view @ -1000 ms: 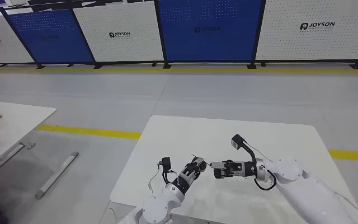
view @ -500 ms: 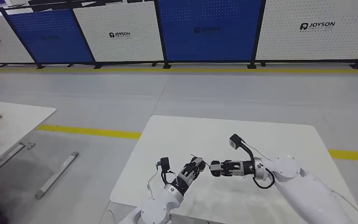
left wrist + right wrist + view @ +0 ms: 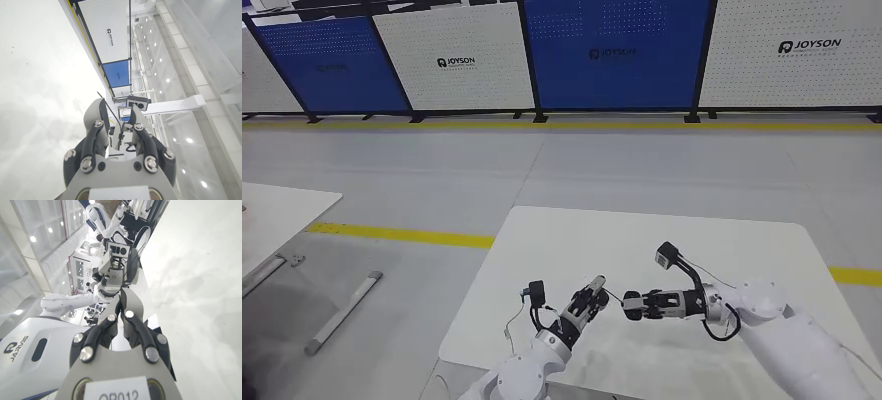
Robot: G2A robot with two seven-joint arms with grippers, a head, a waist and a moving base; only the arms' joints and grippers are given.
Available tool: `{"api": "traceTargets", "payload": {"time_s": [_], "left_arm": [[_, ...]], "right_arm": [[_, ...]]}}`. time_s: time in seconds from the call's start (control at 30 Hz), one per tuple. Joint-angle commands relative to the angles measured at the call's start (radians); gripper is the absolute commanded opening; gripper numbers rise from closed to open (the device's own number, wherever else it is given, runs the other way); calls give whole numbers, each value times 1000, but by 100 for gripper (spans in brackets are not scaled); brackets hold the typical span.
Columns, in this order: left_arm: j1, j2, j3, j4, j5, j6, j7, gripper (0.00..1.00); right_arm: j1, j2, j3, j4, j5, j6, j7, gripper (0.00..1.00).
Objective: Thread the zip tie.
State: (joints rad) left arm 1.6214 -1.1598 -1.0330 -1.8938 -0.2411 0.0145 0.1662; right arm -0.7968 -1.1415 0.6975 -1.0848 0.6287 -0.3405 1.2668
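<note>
Just one zip tie [image 3: 113, 113] between two end effectors [image 3: 598, 290] [image 3: 628, 304].

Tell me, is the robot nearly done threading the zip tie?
Not quite. Done: the zip tie is up off the table, between both arms. In hand: the right jaws are shut on it, while the left jaws stand open beside its strap. Left: no closed loop shows, so the tail likely has yet to go through the head.
</note>
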Motion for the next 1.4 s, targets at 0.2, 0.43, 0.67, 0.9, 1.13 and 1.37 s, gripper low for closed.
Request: {"api": "traceTargets", "payload": {"time_s": [0.2, 0.43, 0.67, 0.9, 1.13, 1.37], "left_arm": [[0, 0, 0, 0, 0, 0, 0, 100], [-11, 1, -1, 19, 33, -22, -35, 100], [6, 19, -83, 41, -2, -50, -216, 100], [21, 38, -164, 27, -73, 19, -395, 100], [21, 38, -164, 27, -73, 19, -395, 100], [18, 36, -156, 33, -98, 34, -404, 100]], "right_arm": [[0, 0, 5, 2, 2, 1, 11, 0], [-12, 2, 11, -23, -18, 1, -3, 0], [-23, 20, 58, -35, -6, 3, 123, 0], [21, 31, -7, -32, 29, 28, 123, 0], [21, 31, -7, -32, 29, 28, 123, 0], [13, 32, -10, -62, 14, 34, 123, 0]]}}
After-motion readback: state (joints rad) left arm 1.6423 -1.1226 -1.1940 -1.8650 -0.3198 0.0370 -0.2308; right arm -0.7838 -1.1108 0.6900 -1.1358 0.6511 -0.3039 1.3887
